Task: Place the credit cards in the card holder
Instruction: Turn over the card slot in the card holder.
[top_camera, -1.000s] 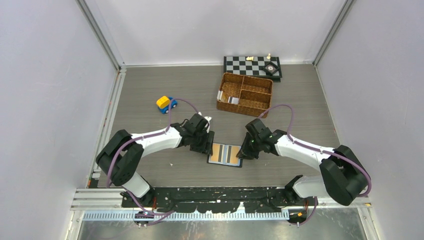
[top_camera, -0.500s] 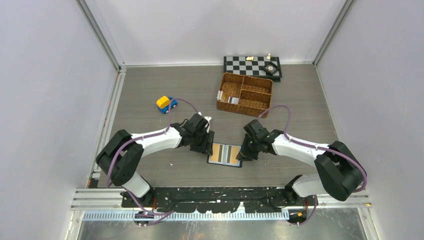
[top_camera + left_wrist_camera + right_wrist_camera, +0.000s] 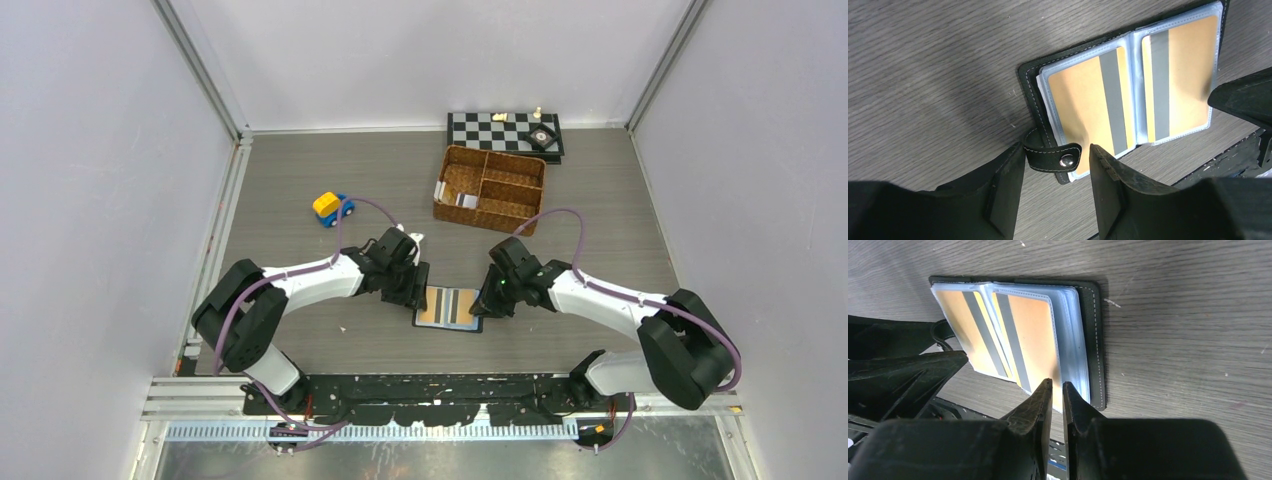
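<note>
Grey bench (image 3: 300, 180); card holder (image 3: 449, 308) open, left pincer (image 3: 1057, 170) spread astride its tab (image 3: 1048, 156), right pincer (image 3: 1057, 385) near-closed opposite, grip unclear.

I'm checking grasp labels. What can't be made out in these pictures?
Right wrist view: whether the right jaws pinch a clear plastic sleeve of the open black leather wallet; their tips cover the contact.
Top view: pale items in the brown wicker basket; too small to identify.
Left wrist view: wallet's right corner, behind the right arm.
</note>
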